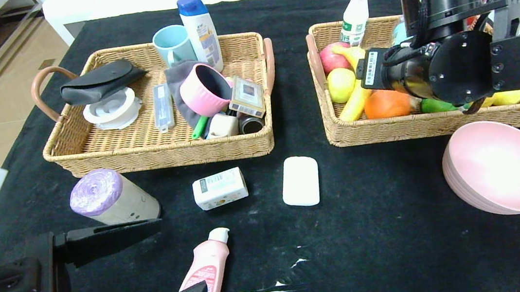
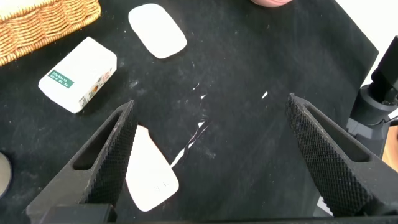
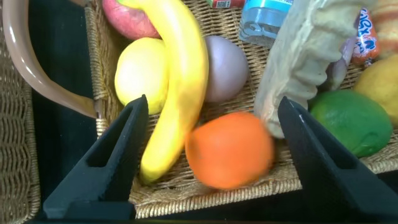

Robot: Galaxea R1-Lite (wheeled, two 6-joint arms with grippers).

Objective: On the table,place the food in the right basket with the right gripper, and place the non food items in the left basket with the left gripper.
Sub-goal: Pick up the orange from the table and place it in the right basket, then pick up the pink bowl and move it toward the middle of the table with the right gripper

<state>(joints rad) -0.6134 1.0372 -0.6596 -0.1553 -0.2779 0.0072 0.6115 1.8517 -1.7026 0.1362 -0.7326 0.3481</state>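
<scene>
While the right gripper (image 3: 211,155) hangs over the right basket (image 1: 429,124) with jaws apart, the orange (image 3: 229,149) lies between them near the front wall, seemingly loose. The box (image 1: 220,188), bar (image 1: 300,180), roll (image 1: 111,197), bottle (image 1: 208,269) and bowl (image 1: 502,167) sit on the table (image 1: 372,231) before the baskets. The left gripper (image 2: 211,155) gapes at the near-left edge, over the bottle.

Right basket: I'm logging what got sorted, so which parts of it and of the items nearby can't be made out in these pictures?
- Right basket: head view, the right arm covers its far right half.
- Right gripper: head view, hidden behind its own arm; only its wrist view shows it open.
- Orange fruit: right wrist view, blurred.
- Pink bottle: head view, left gripper covers part of its label side.
- White box: print too small to read.
</scene>
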